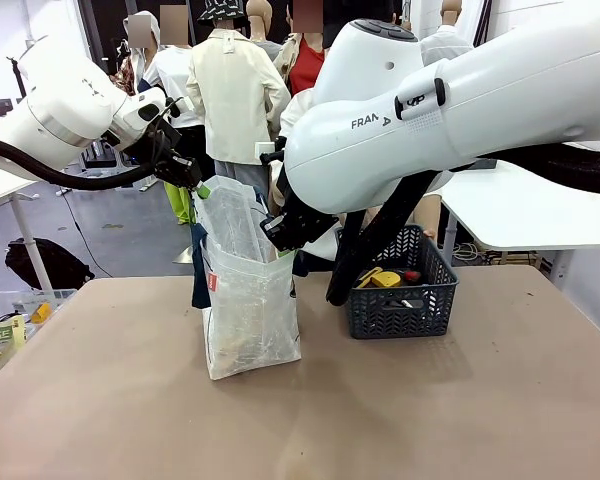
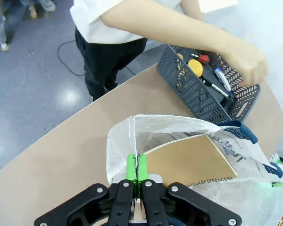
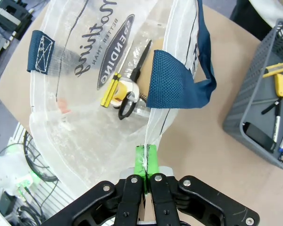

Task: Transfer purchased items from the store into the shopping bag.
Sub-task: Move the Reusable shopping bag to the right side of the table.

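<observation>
Mouth held wide for loading: left claw [image 2: 137,165] and right claw [image 3: 146,159] each clamp tight on opposite rims of shopping bag [image 1: 248,310], upright mid desk [image 1: 110,410]. Person's hand [image 2: 243,59] reaches into basket [image 1: 400,310] just right.

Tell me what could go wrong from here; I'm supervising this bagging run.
1. The left fingers and right fingers pinch only thin rim film of the shopping bag; it could slip and the mouth collapse.
2. The notebook sits down inside the bag and may block whatever the person's hand brings from the basket.
3. The scissors inside might pierce the film.
</observation>
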Available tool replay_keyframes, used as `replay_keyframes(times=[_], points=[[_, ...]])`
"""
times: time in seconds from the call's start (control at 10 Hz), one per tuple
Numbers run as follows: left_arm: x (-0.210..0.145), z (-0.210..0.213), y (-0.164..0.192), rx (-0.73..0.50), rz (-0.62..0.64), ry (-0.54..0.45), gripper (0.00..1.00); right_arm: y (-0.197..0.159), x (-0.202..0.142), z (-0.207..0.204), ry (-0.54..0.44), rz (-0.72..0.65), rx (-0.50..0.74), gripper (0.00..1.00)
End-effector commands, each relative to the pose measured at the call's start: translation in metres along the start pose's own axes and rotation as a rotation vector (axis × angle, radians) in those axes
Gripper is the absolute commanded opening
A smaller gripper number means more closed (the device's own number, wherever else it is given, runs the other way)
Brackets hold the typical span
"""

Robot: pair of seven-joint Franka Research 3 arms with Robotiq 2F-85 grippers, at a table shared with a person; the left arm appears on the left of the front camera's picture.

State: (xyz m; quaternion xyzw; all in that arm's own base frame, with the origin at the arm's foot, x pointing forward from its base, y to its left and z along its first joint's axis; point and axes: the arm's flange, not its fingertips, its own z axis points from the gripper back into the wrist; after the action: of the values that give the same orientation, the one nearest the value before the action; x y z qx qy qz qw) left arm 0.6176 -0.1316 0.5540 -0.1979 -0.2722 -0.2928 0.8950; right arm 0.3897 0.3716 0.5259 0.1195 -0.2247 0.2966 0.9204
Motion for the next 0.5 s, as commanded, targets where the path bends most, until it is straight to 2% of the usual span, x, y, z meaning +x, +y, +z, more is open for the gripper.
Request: replay_keyframes(times=[0.0,0.4], points=[[-0.0004,0.0018,0.0017,0.001,0.002,-0.003,0.00,-0.0011,-0.0001,0.0013,-0.003,0.011,-0.003,0.00],[-0.0004,0.0018,0.0017,0.001,0.002,-0.003,0.00,-0.0011,-0.0001,0.0013,-0.003,0.011,-0.003,0.00]])
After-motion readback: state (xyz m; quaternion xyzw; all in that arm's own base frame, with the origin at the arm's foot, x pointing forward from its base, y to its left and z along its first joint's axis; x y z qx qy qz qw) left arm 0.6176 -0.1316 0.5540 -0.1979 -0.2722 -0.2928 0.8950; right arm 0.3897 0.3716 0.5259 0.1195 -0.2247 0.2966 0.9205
